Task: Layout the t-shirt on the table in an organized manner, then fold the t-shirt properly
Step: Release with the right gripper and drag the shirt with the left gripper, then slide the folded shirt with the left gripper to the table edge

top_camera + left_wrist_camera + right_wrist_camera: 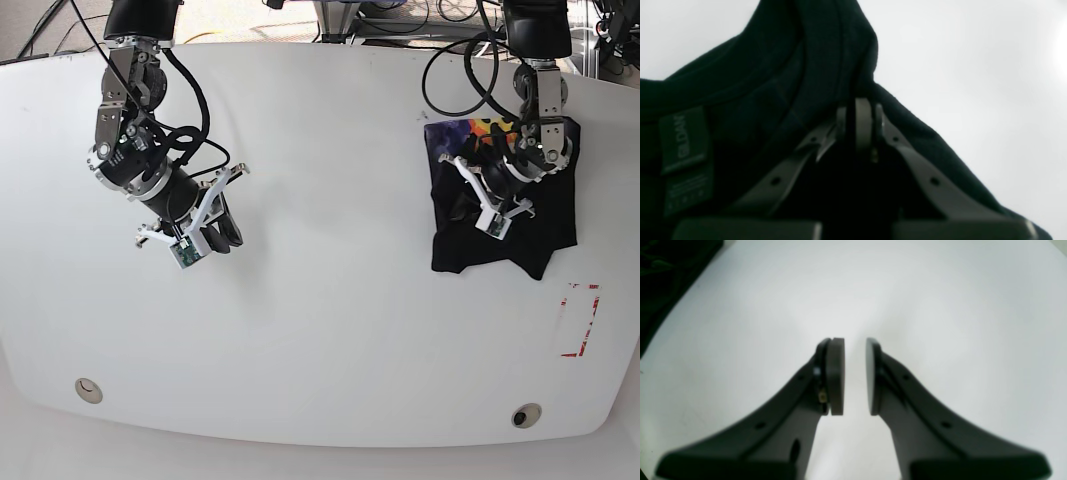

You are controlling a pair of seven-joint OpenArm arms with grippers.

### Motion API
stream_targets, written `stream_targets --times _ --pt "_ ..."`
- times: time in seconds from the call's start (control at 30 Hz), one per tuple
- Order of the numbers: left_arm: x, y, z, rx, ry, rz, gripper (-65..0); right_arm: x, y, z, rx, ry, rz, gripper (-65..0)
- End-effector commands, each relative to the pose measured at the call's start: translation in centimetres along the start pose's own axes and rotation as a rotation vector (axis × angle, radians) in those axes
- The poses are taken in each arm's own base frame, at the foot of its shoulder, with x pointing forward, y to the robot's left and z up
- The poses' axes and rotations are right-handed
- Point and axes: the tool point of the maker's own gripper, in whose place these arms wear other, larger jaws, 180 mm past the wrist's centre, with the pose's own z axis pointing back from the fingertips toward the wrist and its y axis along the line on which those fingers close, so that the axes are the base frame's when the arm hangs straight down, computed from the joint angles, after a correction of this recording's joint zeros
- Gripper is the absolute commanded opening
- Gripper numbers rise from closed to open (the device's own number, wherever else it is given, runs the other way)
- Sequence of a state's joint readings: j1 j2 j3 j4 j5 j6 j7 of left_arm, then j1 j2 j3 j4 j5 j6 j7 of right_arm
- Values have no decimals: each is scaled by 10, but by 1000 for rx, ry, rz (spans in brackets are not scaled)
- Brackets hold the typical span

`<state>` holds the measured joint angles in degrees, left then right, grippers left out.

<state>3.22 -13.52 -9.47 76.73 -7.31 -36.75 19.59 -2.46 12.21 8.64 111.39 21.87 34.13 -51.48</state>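
Note:
The black t-shirt (500,225) lies bunched up at the right side of the white table (320,300), with a colourful print showing at its far edge. My left gripper (492,207) is on top of it. In the left wrist view the left gripper (857,121) is shut on a fold of the t-shirt (826,50) near the collar, next to the neck label (683,140). My right gripper (218,228) hovers over bare table at the left, far from the shirt. In the right wrist view the right gripper (855,373) is slightly open and empty.
A red dashed rectangle mark (580,320) lies just below and right of the shirt. Two small round holes (88,389) (526,413) sit near the front edge. Cables hang from both arms at the back. A dark area (660,276) fills the right wrist view's top-left corner.

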Motion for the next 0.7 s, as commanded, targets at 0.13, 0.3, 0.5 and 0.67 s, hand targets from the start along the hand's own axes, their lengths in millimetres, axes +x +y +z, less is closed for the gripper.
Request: stream_targets --times 0.13,0.3,0.5,0.67 --pt "-5 59 30 133 53 -34 -633 18 -2 4 -4 -59 18 -547" --pt "18 73 44 173 12 -87 -633 18 -1 4 -2 -59 19 -547" --pt "51 60 55 199 23 -178 -633 22 -1 6 -6 -68 30 -547" --pt "62 40 56 203 40 -187 -633 24 -1 7 -7 -74 35 -547"
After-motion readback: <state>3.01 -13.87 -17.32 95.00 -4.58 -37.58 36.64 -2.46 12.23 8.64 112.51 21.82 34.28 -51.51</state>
